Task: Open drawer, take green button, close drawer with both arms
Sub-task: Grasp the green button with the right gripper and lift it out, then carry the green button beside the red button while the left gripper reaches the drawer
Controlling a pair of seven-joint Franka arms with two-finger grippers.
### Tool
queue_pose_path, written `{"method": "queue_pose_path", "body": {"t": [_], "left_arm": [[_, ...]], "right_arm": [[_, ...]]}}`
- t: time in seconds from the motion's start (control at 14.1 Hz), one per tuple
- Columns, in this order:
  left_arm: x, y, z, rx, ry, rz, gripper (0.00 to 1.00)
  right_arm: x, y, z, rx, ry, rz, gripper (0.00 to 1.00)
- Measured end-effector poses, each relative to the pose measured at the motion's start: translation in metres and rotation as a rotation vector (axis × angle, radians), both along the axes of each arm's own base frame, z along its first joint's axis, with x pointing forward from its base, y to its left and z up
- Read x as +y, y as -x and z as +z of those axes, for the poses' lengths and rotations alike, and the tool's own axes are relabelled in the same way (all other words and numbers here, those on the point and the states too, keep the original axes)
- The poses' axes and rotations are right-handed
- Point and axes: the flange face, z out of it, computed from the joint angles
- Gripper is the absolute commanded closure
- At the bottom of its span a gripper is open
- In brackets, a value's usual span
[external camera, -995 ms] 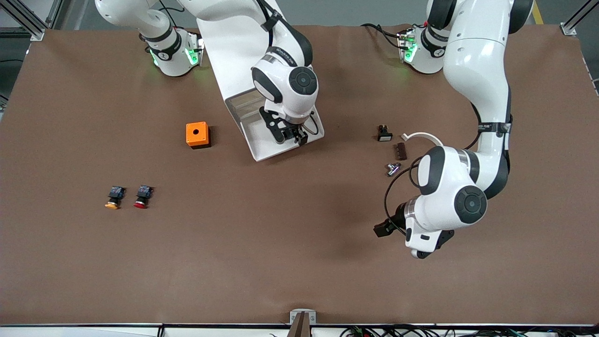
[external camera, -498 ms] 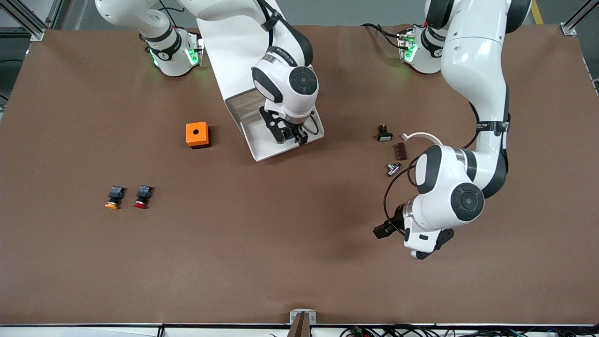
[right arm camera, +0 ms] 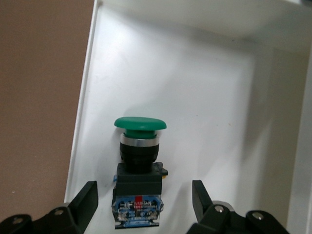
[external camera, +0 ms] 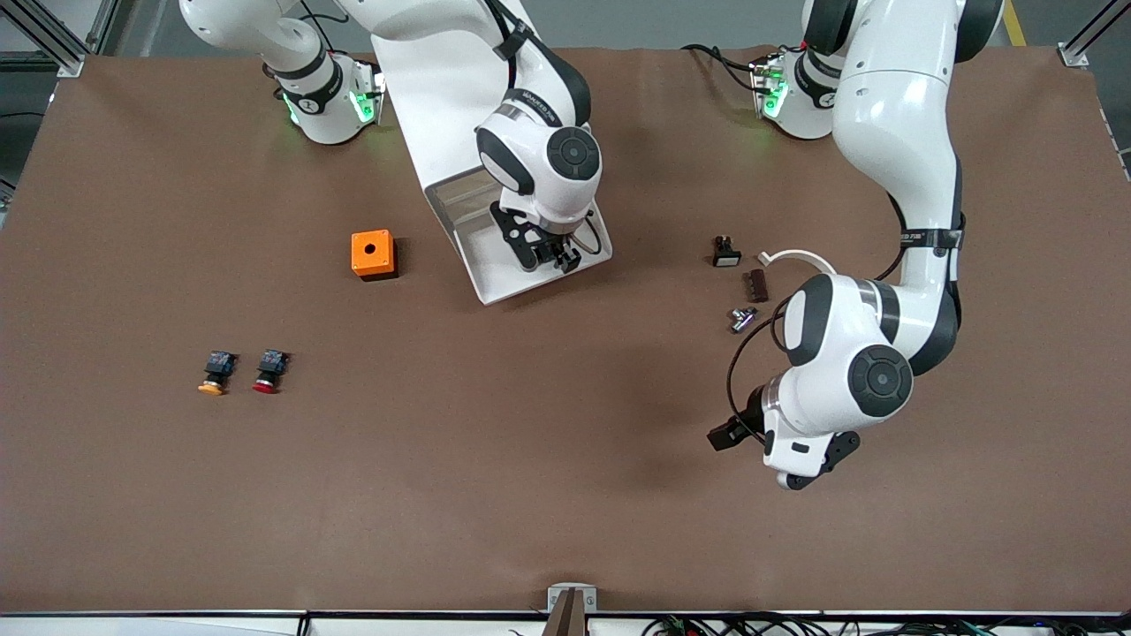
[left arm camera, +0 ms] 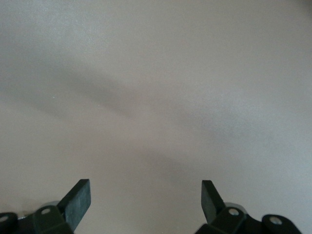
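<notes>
The green-capped button (right arm camera: 140,124) lies on its side on the floor of the open white drawer (external camera: 495,287), its black body and blue back end between my right gripper's fingers. My right gripper (right arm camera: 144,187) is open, one finger on each side of the button's body, touching neither side. In the front view my right gripper (external camera: 550,256) hangs low in the drawer and hides the button. My left gripper (external camera: 800,477) is open and empty over bare brown table toward the left arm's end; the left wrist view shows its gripper (left arm camera: 145,187) above plain table.
An orange box (external camera: 372,253) stands beside the drawer toward the right arm's end. A yellow-capped button (external camera: 212,372) and a red-capped one (external camera: 268,371) lie nearer the camera. Small dark parts (external camera: 726,252) (external camera: 756,284) and a metal piece (external camera: 742,318) lie near the left arm.
My left arm's wrist has shifted very slightly over the table. My right gripper stays in the drawer, open around the button.
</notes>
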Motion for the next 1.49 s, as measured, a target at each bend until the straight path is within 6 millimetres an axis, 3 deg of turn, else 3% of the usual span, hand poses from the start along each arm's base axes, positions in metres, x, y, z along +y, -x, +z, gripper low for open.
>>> {"method": "queue_pose_path", "body": {"t": [0.21, 0.43, 0.85, 1.0, 1.21, 1.49], "left_arm": [[0.001, 0.000, 0.000, -0.001, -0.001, 0.001, 0.00], [0.001, 0.000, 0.000, -0.001, -0.001, 0.001, 0.00], [-0.002, 0.001, 0.000, -0.012, -0.049, -0.029, 0.00], [-0.011, 0.005, 0.002, -0.028, -0.099, -0.070, 0.00], [-0.034, 0.013, 0.011, -0.049, -0.125, -0.118, 0.00], [-0.071, 0.030, 0.009, -0.053, -0.139, -0.180, 0.00]], "right_arm": [[0.000, 0.000, 0.000, 0.000, 0.000, 0.000, 0.55], [0.001, 0.000, 0.001, -0.002, -0.003, 0.000, 1.00], [0.002, -0.003, 0.004, -0.009, -0.010, -0.002, 1.00], [0.004, -0.014, 0.018, -0.033, -0.033, -0.012, 1.00], [-0.006, -0.045, 0.053, -0.042, -0.047, -0.005, 1.00], [-0.064, -0.109, 0.093, -0.038, -0.086, 0.119, 1.00]]}}
